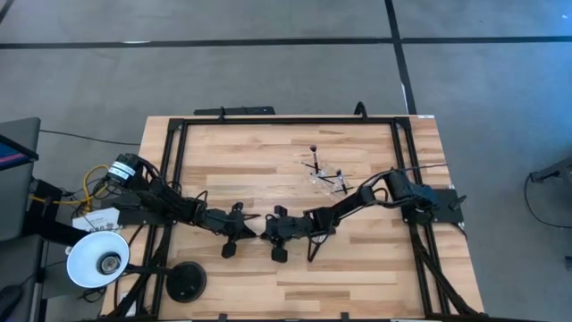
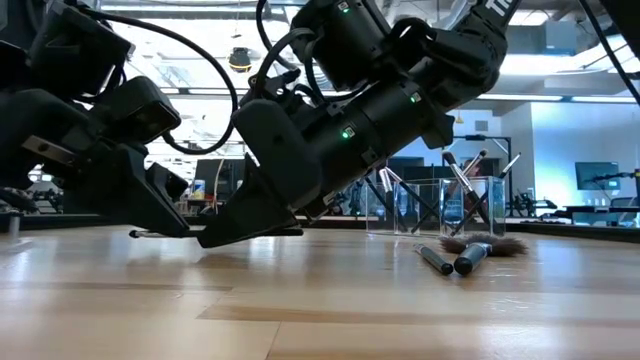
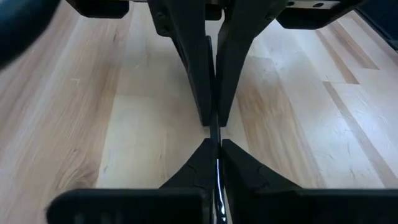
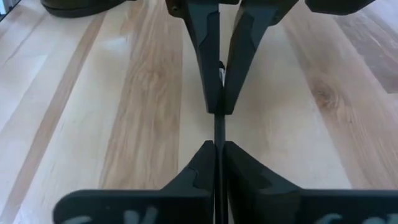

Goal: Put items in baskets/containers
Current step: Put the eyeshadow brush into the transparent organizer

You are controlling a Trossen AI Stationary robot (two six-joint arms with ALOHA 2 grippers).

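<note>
Clear cup [image 2: 430, 207] holds perhaps six brushes [image 2: 462, 178].

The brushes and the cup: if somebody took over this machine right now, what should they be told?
Left tool and right tool: both shut on one slim brush, tip to tip, low over mid-table.
Clear cup: further back on the right arm's side, several brushes standing in it.
Loose brushes: two lie on the table beside the cup.
Left to do: the held brush and those two go into the cup.
</note>
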